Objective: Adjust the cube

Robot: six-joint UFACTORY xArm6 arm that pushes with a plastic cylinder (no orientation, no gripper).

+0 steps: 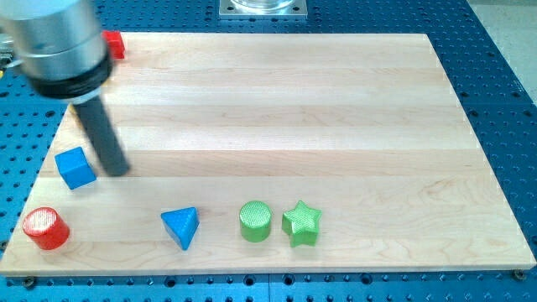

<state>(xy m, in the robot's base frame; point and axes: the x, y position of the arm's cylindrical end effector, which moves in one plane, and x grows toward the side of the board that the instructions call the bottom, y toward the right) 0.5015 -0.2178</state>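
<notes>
1. The desk [277, 101] is a pale wooden board with lengthwise grain, lying on a blue perforated metal base [503, 84] studded with regular holes.
2. At the view's top edge a grey metal mounting plate [263, 7] shows just beyond the board.
3. The arm's silver cylindrical housing [59, 42] fills the view's top-left corner; a straight dark rod [101, 134] runs down from it.
4. My tip [118, 170] rests on the wood just to the view's right of the blue plastic cube [75, 167] — near it, though whether they touch I cannot tell.
5. The tool is a plain rod with no jaws, so it neither spreads nor pinches anything.
6. The blue cube sits near the board's left edge, slightly turned.
7. A red plastic cylinder [45, 228] stands in the bottom-left corner, below the cube.
8. Along the bottom edge — from left to right — lie a blue triangular block [181, 226], a green cylinder [256, 221] and a green star-shaped block [302, 223]; the two green ones are just beside each other.
9. A red block [115, 44] peeks out at the top-left corner, partly hidden by the housing; its shape is unclear.
</notes>
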